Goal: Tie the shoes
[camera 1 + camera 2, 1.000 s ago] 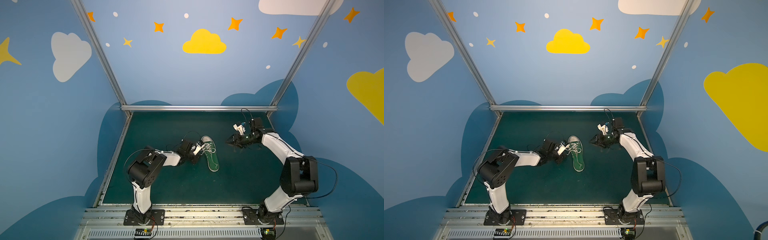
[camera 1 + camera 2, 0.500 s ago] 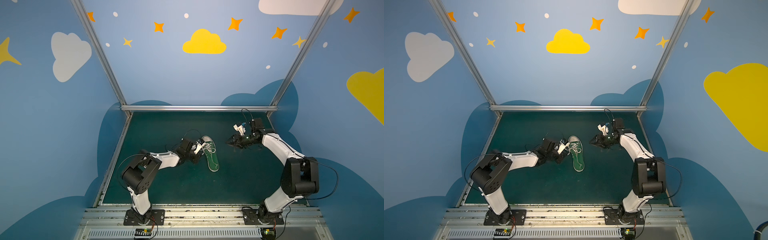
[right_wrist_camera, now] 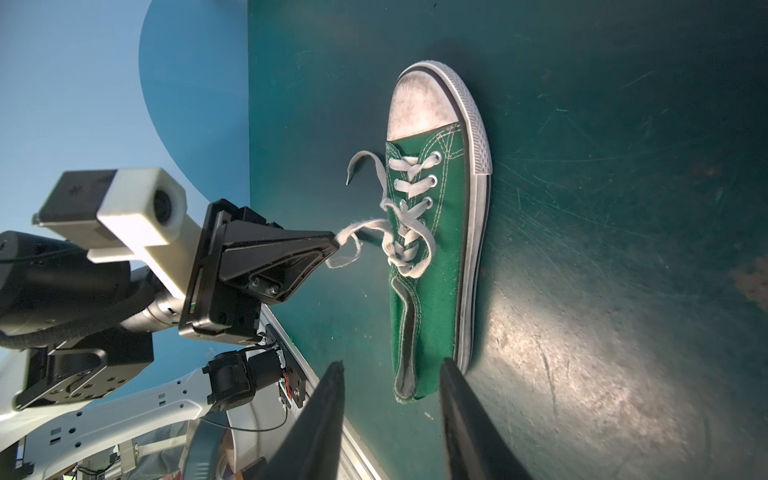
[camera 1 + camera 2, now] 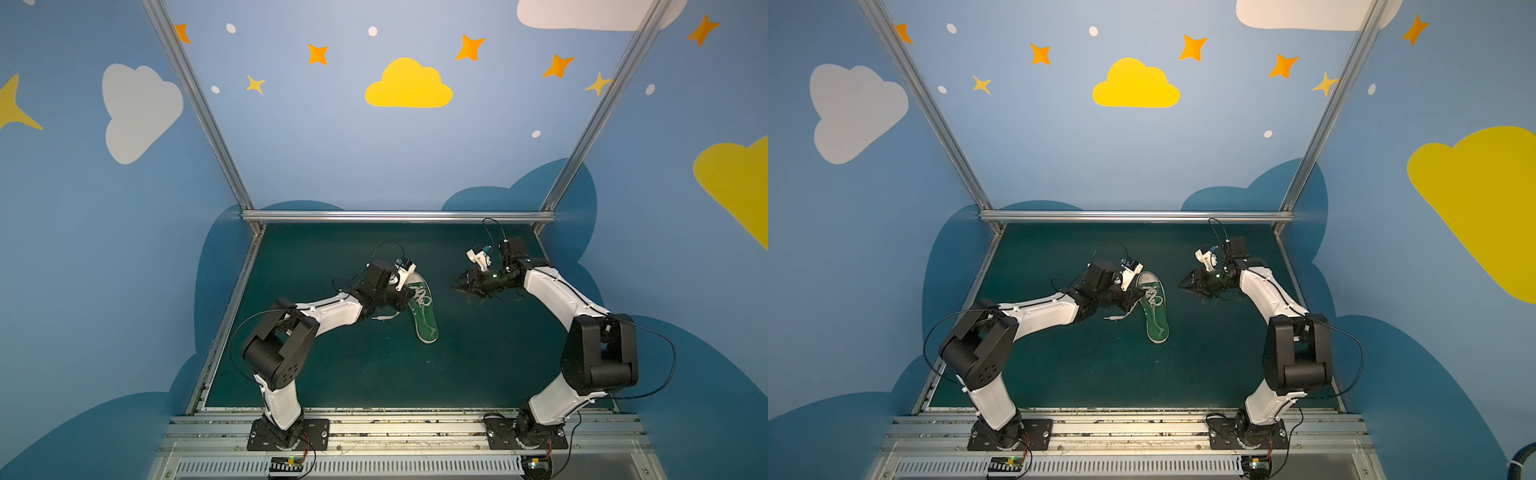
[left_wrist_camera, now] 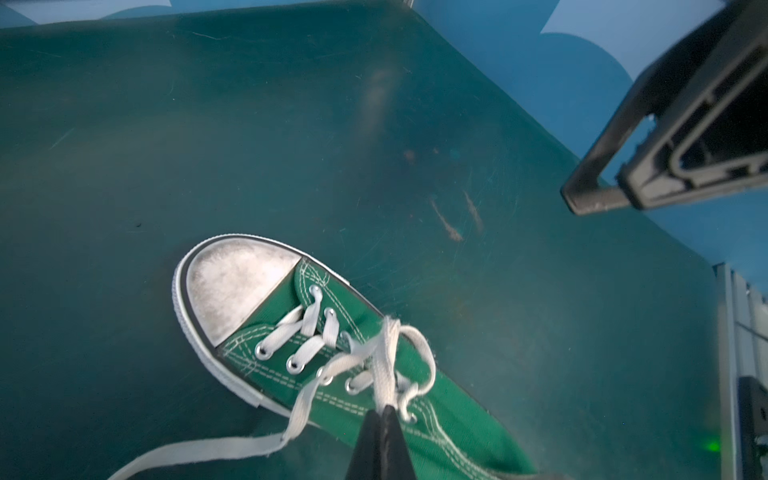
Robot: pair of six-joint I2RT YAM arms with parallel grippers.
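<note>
A green sneaker (image 4: 423, 316) (image 4: 1156, 316) with a white toe cap lies on the dark green mat, toe toward the back wall. Its white laces (image 5: 386, 357) are loose over the tongue. My left gripper (image 4: 406, 297) (image 5: 384, 409) (image 3: 334, 243) is at the shoe's left side, shut on one lace strand and holding it slack away from the eyelets. Another lace end (image 4: 384, 318) (image 5: 187, 453) trails on the mat to the left. My right gripper (image 4: 455, 286) (image 4: 1181, 284) (image 3: 392, 365) hovers right of the shoe, open, with nothing between its fingers.
Aluminium rails run along the back (image 4: 395, 216) and left (image 4: 232, 316) edges of the mat (image 4: 332, 374). Blue painted walls close in the back and both sides. Both arm bases stand on the front rail (image 4: 395, 428).
My left gripper has closed on the lace beside the shoe, and the left arm's elbow has shifted. The right arm has barely moved.
</note>
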